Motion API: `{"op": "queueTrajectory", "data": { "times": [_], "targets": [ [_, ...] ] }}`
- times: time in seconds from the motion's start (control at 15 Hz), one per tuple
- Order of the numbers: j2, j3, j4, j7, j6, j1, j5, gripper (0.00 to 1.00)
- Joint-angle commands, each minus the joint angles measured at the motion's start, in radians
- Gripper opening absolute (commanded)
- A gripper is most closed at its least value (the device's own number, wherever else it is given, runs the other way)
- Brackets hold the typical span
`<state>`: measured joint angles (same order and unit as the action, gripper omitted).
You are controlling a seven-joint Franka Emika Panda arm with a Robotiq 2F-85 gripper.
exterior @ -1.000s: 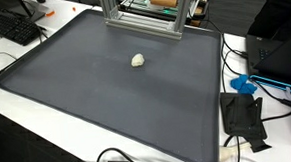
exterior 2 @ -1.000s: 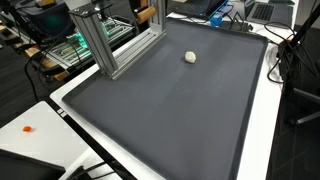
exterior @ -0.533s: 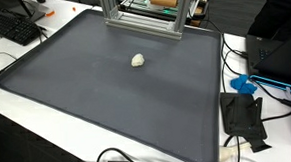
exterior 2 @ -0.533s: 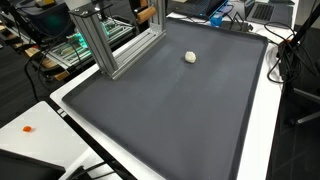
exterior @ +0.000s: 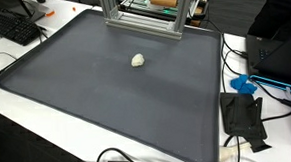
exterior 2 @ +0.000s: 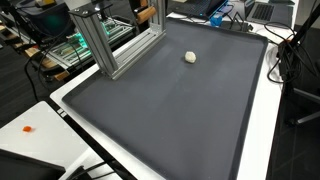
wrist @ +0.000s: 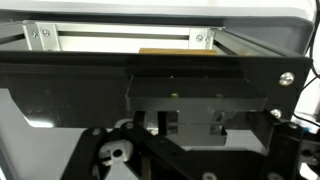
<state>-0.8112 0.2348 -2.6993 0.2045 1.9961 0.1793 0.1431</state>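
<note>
A small cream-white lump (exterior: 137,60) lies alone on the dark grey mat (exterior: 107,103), toward its far side; it also shows in an exterior view (exterior 2: 190,57). Neither the arm nor the gripper shows in the exterior views. In the wrist view, the gripper (wrist: 195,165) shows only as dark links spread wide at the bottom edge, with nothing between them. It faces a black bar (wrist: 150,75) and an aluminium rail (wrist: 120,40). The lump is out of the wrist view.
An aluminium frame (exterior: 142,13) stands at the mat's far edge, also seen in an exterior view (exterior 2: 105,40). A keyboard (exterior: 12,26), cables (exterior: 120,160), a blue object (exterior: 244,84) and a black device (exterior: 242,116) lie around the mat on the white table (exterior 2: 40,115).
</note>
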Motion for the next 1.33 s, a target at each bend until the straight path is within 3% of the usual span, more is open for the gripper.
{"op": "queueTrajectory", "data": {
  "times": [0.0,1.0,1.27],
  "targets": [
    [0.027,0.01,0.016,0.008,-0.011,-0.005,-0.019,1.0],
    [0.085,0.021,0.094,0.027,-0.143,-0.017,-0.086,1.0],
    [0.091,0.015,0.09,0.023,-0.137,-0.015,-0.081,0.95]
  ]
}}
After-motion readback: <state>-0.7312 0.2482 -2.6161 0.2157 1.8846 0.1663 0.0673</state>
